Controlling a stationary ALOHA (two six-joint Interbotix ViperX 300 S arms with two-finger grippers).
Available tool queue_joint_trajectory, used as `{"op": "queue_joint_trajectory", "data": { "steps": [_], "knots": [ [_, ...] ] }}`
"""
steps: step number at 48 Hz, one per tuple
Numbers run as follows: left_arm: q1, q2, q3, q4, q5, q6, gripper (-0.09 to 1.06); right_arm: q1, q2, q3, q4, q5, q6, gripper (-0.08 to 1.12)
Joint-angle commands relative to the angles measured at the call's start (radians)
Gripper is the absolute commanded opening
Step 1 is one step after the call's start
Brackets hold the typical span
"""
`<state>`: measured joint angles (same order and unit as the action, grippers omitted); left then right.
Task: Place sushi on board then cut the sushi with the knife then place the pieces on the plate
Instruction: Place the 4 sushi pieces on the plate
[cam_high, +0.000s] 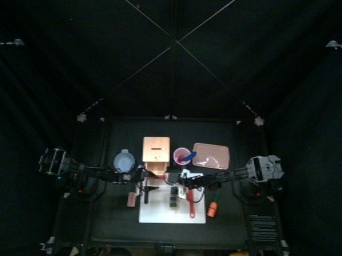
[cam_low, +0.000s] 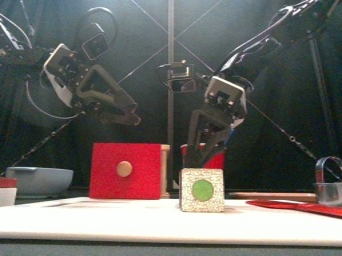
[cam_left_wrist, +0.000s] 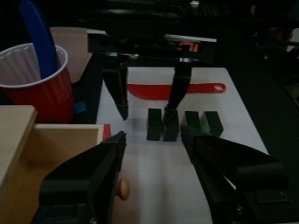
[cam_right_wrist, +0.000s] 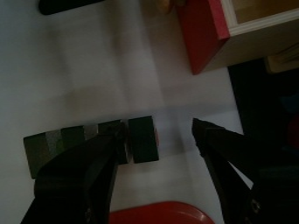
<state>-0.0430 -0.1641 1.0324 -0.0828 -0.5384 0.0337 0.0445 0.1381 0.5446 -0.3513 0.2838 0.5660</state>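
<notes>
The sushi roll (cam_low: 202, 190) stands on the white cutting board (cam_high: 167, 215), low in the centre of the front view, so the first step looks done. The right gripper (cam_low: 205, 152) hangs just above it, jaws spread and holding nothing. In its own wrist view one jaw overlaps the end of the roll, but I cannot tell whether it touches.

The left gripper (cam_left_wrist: 158, 144) is also spread and empty. It sits left of centre in the top view, near the wooden box (cam_low: 127, 170).

The red knife (cam_left_wrist: 176, 90) lies flat on the board just beyond the roll, in neither gripper. The blue knife (cam_left_wrist: 38, 39) stands in the red cup (cam_left_wrist: 35, 79).

The dark green blocks sit in one row. The left wrist view hints at narrow gaps between them, but I cannot say whether a cut has been made. No piece shows on the pink tray (cam_high: 211, 155), right of centre behind the board. By my judgement, the cutting may be left to do and all of the plating is.
</notes>
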Motion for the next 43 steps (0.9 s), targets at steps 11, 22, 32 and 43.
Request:
{"op": "queue_joint_trajectory", "data": {
  "steps": [11, 22, 32, 43],
  "knots": [
    [0.003, -0.012, -0.006, -0.002, -0.008, 0.0, 0.89, 0.0, -0.02, -0.023, -0.008, 0.028, -0.005, 0.94],
    [0.002, -0.012, -0.006, -0.002, -0.008, 0.0, 0.89, 0.002, -0.026, -0.037, -0.014, 0.08, -0.006, 0.94],
    [0.003, -0.014, -0.006, -0.002, -0.008, -0.002, 0.89, 0.002, -0.021, -0.035, -0.017, 0.094, -0.006, 0.94],
    [0.002, -0.012, 0.002, -0.012, -0.008, -0.002, 0.88, 0.002, -0.005, -0.038, -0.008, 0.092, -0.005, 0.92]
  ]
}}
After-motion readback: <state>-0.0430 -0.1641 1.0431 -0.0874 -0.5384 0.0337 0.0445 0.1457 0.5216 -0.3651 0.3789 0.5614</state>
